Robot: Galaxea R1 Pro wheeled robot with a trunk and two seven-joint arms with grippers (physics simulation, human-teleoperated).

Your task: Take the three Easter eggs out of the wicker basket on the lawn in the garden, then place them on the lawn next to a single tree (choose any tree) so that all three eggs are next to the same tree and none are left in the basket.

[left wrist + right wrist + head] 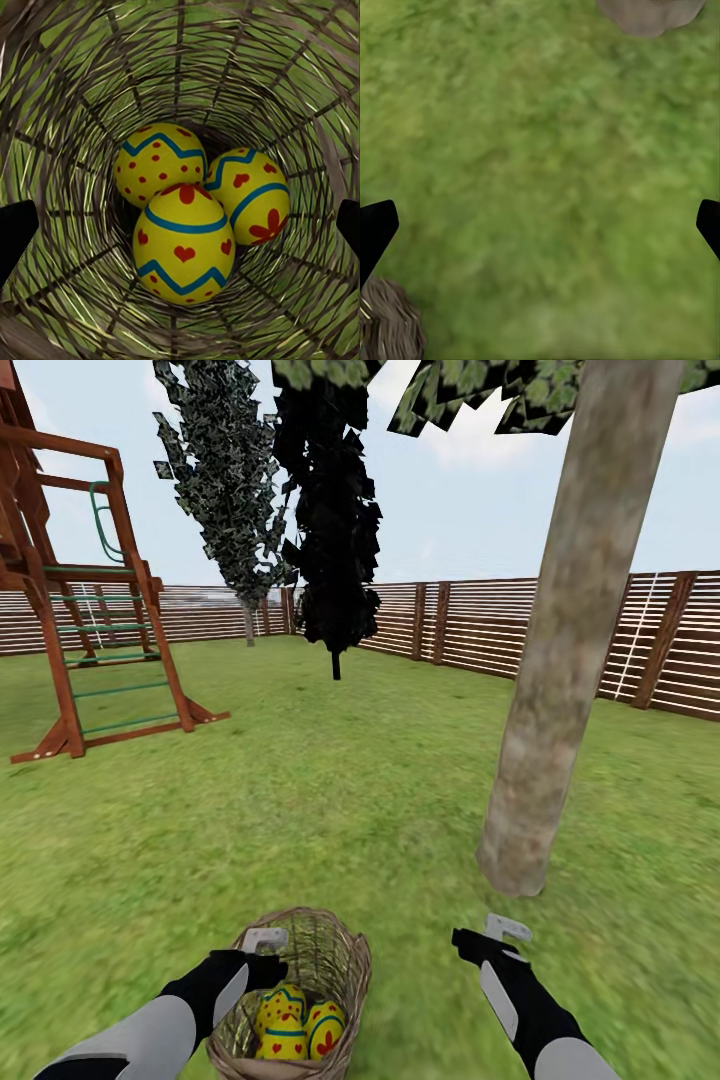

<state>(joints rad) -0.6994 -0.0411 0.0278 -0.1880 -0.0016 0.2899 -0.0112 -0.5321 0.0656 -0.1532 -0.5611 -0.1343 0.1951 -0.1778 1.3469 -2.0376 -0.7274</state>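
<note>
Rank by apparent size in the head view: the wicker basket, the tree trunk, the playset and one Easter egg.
1. Tree trunk, though nearness inflates it
2. Playset, farther off, so its rank is unsure
3. Wicker basket
4. Easter egg

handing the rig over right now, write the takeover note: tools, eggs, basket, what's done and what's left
Left tool: open, empty, over the wicker basket.
Right tool: open, empty, above the lawn near the tree.
All three Easter eggs lie in the basket.
Done: nothing moved.
Left: lift each egg out and set all three on the grass by that trunk.
</note>
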